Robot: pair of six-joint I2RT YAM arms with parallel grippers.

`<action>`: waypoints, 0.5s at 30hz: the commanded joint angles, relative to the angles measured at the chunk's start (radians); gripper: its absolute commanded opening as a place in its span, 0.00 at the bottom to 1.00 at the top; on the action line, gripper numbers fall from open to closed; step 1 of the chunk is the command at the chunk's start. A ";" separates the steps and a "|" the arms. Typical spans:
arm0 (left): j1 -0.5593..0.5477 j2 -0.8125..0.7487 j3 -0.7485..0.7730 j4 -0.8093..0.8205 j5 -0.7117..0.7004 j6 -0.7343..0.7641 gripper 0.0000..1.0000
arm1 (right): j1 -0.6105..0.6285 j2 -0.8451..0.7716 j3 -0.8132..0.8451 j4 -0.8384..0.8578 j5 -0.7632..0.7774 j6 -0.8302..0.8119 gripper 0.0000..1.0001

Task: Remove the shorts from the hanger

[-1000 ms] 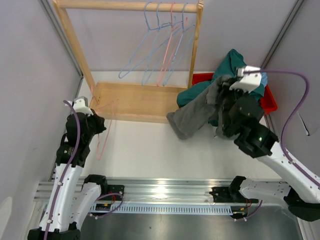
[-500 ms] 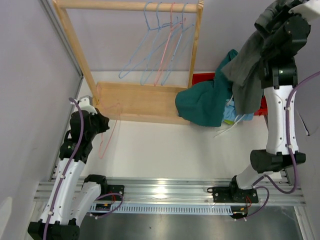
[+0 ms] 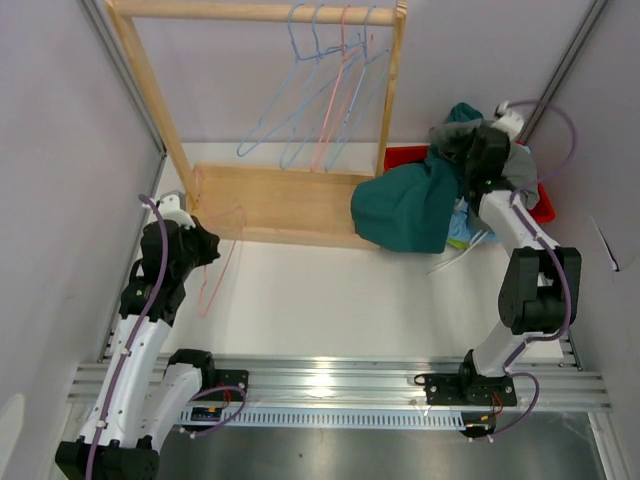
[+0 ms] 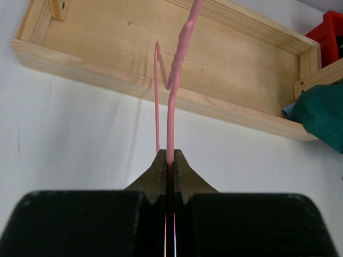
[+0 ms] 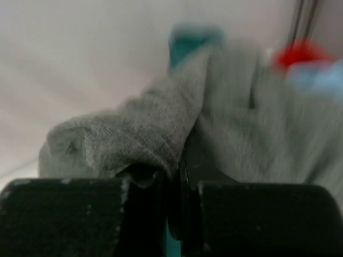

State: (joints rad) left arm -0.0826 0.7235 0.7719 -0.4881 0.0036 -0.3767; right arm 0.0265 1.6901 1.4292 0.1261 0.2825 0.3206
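Where right hand (image 5: pixel 172 172) pinches, grey shorts (image 5: pixel 126 136) bunched

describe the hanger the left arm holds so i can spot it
Find the wooden rack at the back of the table, then its base's left end. There a thin pink wire hanger is pinched in the left gripper. Unlike the other hangers, it is off the top rail.
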 commanded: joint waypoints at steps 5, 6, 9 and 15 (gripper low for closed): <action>-0.020 -0.004 0.000 0.036 -0.039 -0.016 0.00 | 0.055 -0.067 -0.341 0.253 -0.019 0.184 0.00; -0.022 -0.006 0.004 0.034 -0.043 -0.014 0.00 | 0.047 -0.061 -0.363 0.265 -0.026 0.198 0.00; -0.031 -0.012 0.004 0.029 -0.065 -0.010 0.00 | 0.006 -0.027 -0.392 0.250 -0.068 0.218 0.00; -0.034 -0.004 0.058 0.010 -0.109 0.004 0.00 | -0.063 -0.085 -0.408 0.228 -0.184 0.212 0.99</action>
State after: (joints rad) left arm -0.1104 0.7246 0.7746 -0.4923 -0.0692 -0.3756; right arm -0.0002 1.6779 1.0451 0.3519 0.1093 0.5285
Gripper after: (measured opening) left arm 0.039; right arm 0.895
